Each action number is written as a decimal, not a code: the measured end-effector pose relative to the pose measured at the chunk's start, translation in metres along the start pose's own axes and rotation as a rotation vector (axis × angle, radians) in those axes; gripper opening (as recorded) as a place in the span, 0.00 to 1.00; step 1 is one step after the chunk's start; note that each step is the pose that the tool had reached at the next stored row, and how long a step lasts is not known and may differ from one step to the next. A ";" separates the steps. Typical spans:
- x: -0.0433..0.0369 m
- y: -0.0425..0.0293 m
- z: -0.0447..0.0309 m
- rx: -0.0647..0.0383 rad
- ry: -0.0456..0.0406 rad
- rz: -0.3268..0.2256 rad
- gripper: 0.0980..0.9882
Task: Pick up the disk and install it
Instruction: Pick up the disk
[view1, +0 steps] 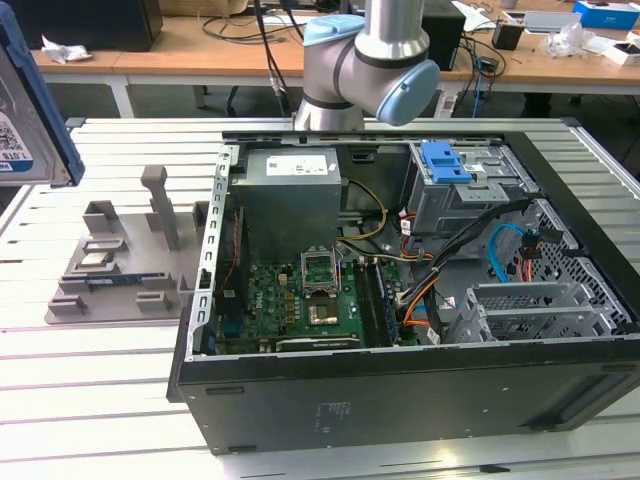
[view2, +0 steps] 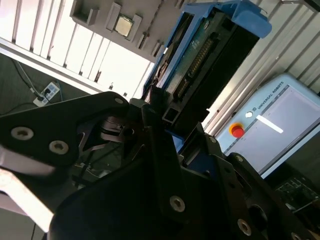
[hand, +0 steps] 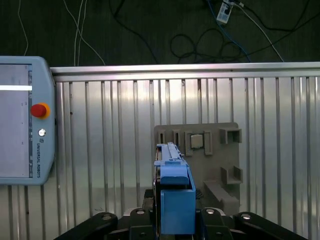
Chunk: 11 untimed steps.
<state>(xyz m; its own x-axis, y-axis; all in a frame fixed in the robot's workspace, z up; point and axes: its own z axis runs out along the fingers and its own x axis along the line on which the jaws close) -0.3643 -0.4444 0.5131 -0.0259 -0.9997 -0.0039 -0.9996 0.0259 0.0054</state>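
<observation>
The disk, a drive in a blue plastic frame, is held off the table with my gripper shut on it; its circuit-board side and connector face the second wrist view. In the first wrist view the disk is edge-on, rising from between the black fingers, above the grey parts holder. The exterior view has the disk high at its left edge, silver face with a blue-and-white label, well away from the open computer case.
The grey parts holder sits on the slatted metal table, on the exterior view's left of the case. Inside the case a drive cage carries a blue bracket. A teach pendant lies on the table. The arm's base stands behind the case.
</observation>
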 end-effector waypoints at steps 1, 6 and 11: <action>0.0024 0.0000 0.0001 0.000 -0.0001 0.000 0.30; 0.0157 -0.0004 0.0000 0.000 -0.0001 0.000 0.30; 0.0278 -0.0007 -0.0001 0.000 -0.0001 0.000 0.30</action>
<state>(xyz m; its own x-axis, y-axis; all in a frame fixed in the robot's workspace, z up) -0.3643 -0.4722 0.5131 -0.0264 -0.9996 -0.0040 -0.9996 0.0264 0.0053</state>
